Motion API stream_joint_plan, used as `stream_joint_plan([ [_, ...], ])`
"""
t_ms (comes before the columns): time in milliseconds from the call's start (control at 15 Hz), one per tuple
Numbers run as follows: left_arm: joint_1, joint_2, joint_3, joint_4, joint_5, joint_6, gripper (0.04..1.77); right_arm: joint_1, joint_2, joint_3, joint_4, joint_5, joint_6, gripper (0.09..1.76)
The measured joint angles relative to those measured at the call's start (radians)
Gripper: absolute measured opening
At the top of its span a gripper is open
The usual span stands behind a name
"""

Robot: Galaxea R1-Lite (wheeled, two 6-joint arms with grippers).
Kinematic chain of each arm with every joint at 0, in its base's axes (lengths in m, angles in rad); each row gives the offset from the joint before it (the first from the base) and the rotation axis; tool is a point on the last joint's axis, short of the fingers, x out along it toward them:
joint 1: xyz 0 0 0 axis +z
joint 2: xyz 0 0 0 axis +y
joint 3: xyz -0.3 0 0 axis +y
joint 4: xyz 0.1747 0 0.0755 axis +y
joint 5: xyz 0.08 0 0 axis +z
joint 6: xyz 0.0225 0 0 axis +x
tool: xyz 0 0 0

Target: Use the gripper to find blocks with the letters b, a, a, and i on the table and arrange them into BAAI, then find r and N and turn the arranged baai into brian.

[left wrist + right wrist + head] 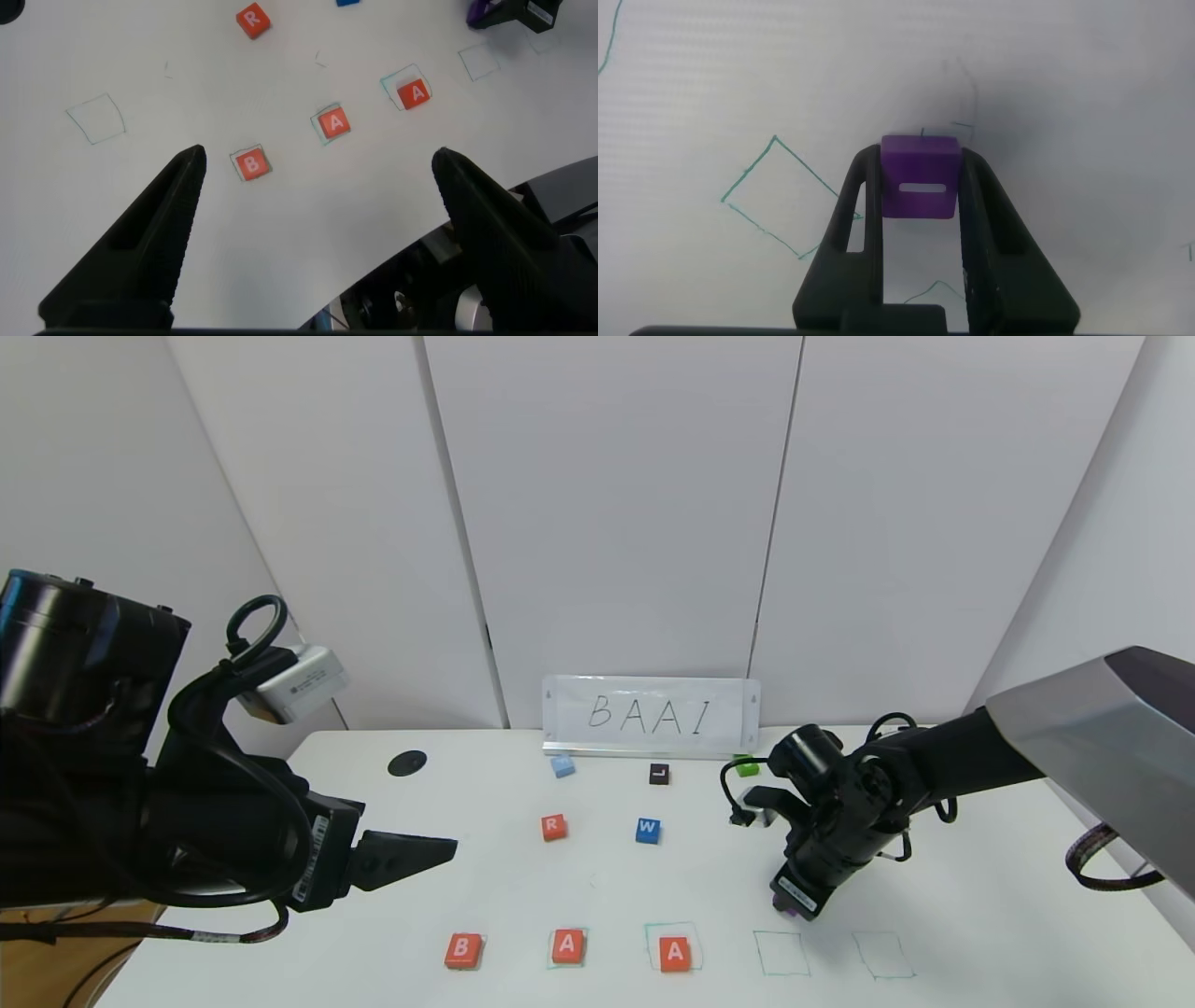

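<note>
A purple I block [920, 177] is held above the white table [980, 905] while three orange-red letters sit in a front row.

The table is backed by pale wall panels, with a "BAAI" sign [651, 714] propped at its far edge and a black disc [407, 763] set far left. At the left, the left gripper [403, 859] is held off the surface with its fingers spread wide and nothing between them. Along the front edge, left to right, the B block [464, 950], an A block [568, 945] and a second A block [674, 953] are laid, followed by two green-drawn squares [780, 953]. Mid-table, the R block [554, 827] and a blue W block [648, 830] are seen. At the right, the right gripper [789, 905] is closed on the purple block just behind the first vacant square.
</note>
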Motion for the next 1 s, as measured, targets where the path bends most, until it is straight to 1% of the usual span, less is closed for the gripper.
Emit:
stream_joint_plan([
  [200,0.0,0.001,0.001,0.0,-0.001,0.0,1.72,0.012,-0.02,0.01,0.025,-0.002,-0.024,0.53],
  [400,0.0,0.004,0.003,-0.001,-0.001,0.002,1.72,0.032,-0.054,0.016,0.089,-0.003,-0.114,0.53],
  [667,0.0,0.008,0.005,-0.003,0.003,0.006,1.72,0.068,-0.089,0.05,0.087,0.033,-0.223,0.53],
  [1000,0.0,0.008,0.004,-0.004,0.003,0.008,1.72,0.091,-0.111,0.083,0.087,0.042,-0.407,0.53],
])
